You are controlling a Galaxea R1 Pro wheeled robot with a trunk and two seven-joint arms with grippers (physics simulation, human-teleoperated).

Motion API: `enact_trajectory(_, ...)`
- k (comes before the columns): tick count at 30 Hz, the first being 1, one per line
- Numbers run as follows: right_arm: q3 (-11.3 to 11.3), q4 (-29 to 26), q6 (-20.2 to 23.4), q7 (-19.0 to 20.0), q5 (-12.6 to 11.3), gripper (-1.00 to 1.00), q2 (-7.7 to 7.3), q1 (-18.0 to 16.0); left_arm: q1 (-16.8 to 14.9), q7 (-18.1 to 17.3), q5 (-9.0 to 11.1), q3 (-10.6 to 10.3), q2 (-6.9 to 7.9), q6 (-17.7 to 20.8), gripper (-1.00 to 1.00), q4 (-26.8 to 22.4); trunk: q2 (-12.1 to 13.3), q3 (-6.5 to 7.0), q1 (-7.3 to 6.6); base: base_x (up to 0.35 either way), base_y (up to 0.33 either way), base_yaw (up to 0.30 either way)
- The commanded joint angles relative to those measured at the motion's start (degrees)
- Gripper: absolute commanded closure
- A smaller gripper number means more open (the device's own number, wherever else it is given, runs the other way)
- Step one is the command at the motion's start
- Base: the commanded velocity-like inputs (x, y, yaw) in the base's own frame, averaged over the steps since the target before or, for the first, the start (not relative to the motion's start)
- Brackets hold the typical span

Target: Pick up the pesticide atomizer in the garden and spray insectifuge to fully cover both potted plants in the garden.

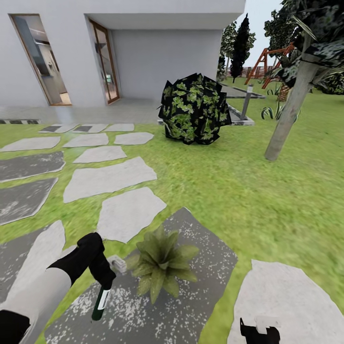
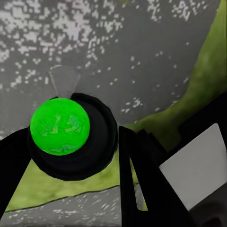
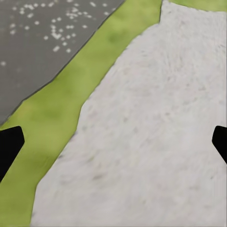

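Dark-green atomizer [image 1: 101, 303] at lower left of head view, clamped in left gripper [image 1: 104, 283], hanging over speckled grey paving [image 1: 200, 267]. Just right of it, lower centre, olive potted plant [image 1: 161, 263] on same slab. Right gripper [image 1: 259, 330] at bottom edge, over pale stone [image 1: 291, 296].

Left wrist view: bright green bottle base, fingers [image 2: 142, 179] closed around it.

Right wrist view: fingertips [image 3: 9, 146] wide apart, holding nothing, grass strip [image 3: 71, 113] beneath.

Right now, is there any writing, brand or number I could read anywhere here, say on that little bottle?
No readable text anywhere.
Slim dark-green bottle held in the left pincer: its white label is too small and blurred to read.
White house wall and grey paving stones: no signs or numbers.
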Motion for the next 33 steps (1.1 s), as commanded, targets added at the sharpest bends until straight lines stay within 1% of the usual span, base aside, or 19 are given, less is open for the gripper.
enact_trajectory(1, -0.3, 0.1, -0.2, -0.3, 0.6, -1.0, 0.01, -0.1, 0.3, -0.5, -0.3, -0.2, 0.1, 0.4, 1.0, -0.1, 0.0, -0.05, -0.01, 0.0, 0.153, 0.0)
enact_trajectory(3, -0.3, 0.1, -0.2, -0.3, 0.6, -1.0, 0.01, -0.1, 1.0, -0.5, -0.3, -0.1, -0.01, 0.4, 1.0, -0.5, 0.0, -0.05, -0.01, 0.0, 0.05, 0.0)
enact_trajectory(7, -0.3, 0.1, -0.2, -0.3, 0.6, -1.0, 0.01, -0.1, 1.2, -0.4, -0.3, 0.0, -0.39, 0.4, 1.0, -0.6, 0.0, -0.05, -0.01, 0.0, 0.012, 0.0)
enact_trajectory(10, -0.3, 0.1, -0.2, -0.3, 0.6, -1.0, 0.01, -0.1, 1.5, -0.3, -0.2, 0.1, -0.33, 0.3, 1.0, -0.2, 0.0, -0.05, -0.01, 0.0, 0.001, 0.0)
enact_trajectory(12, -0.3, 0.1, -0.2, -0.3, 0.6, -1.0, 0.01, -0.1, 3.1, -0.2, -0.2, 0.2, -0.22, 0.2, 1.0, -0.2, 0.0, -0.05, -0.01, 0.0, 0.0, 0.0)
enact_trajectory(15, -0.3, 0.1, -0.2, -0.3, 0.6, -1.0, 0.01, -0.1, 4.5, 0.2, -0.2, 0.2, -0.14, 0.1, 1.0, -0.2, 0.0, -0.05, -0.01, 0.0, 0.0, 0.0)
enact_trajectory(16, -0.3, 0.1, -0.2, -0.3, 0.6, -1.0, 0.01, -0.1, 4.8, 0.4, -0.2, 0.2, -0.13, -0.1, 1.0, -0.2, 0.0, -0.05, -0.01, 0.0, 0.0, 0.0)
enact_trajectory(19, -0.3, 0.1, -0.2, -0.3, 0.6, -1.0, 0.01, -0.1, 5.6, 1.1, 0.1, 0.7, -0.32, -2.7, 1.0, -0.3, 0.0, -0.05, -0.01, 0.0, 0.0, 0.0)
enact_trajectory(21, -0.3, 0.1, -0.2, -0.3, 0.6, -1.0, 0.01, -0.1, 5.6, 1.1, 0.2, 0.9, -0.43, -2.9, 1.0, -0.6, 0.0, -0.05, -0.01, 0.0, 0.0, 0.0)
enact_trajectory(22, -0.3, 0.2, -0.2, -0.3, 0.6, -1.0, 0.01, -0.1, 5.6, 1.1, 0.2, 1.2, -0.54, -2.9, 1.0, -0.8, 0.0, -0.05, -0.01, 0.0, 0.0, 0.0)
enact_trajectory(25, -0.3, 0.1, -0.2, -0.3, 0.6, -1.0, 0.01, -0.1, 5.0, 1.1, 0.3, 4.0, -0.71, -2.9, 1.0, -1.0, 0.0, -0.05, -0.01, 0.0, 0.0, 0.0)
enact_trajectory(28, -0.3, 0.1, -0.2, -0.3, 0.6, -1.0, 0.01, -0.1, 4.5, 0.9, 0.3, 5.6, -0.7, -2.8, 1.0, -1.1, 0.0, -0.05, -0.01, 0.0, 0.0, 0.0)
enact_trajectory(31, -0.3, 0.1, -0.2, -0.3, 0.6, -1.0, -0.09, -0.1, 4.3, 1.0, 0.2, 5.9, -0.55, -3.1, 1.0, -1.1, 0.0, -0.05, -0.01, 0.0, 0.0, 0.0)
enact_trajectory(33, -0.4, 0.0, -0.3, -0.3, 0.5, -1.0, -0.3, -0.1, 4.6, 1.1, 0.0, 6.0, -0.15, -3.3, 1.0, -1.0, 0.0, -0.05, -0.01, 0.0, 0.0, 0.0)
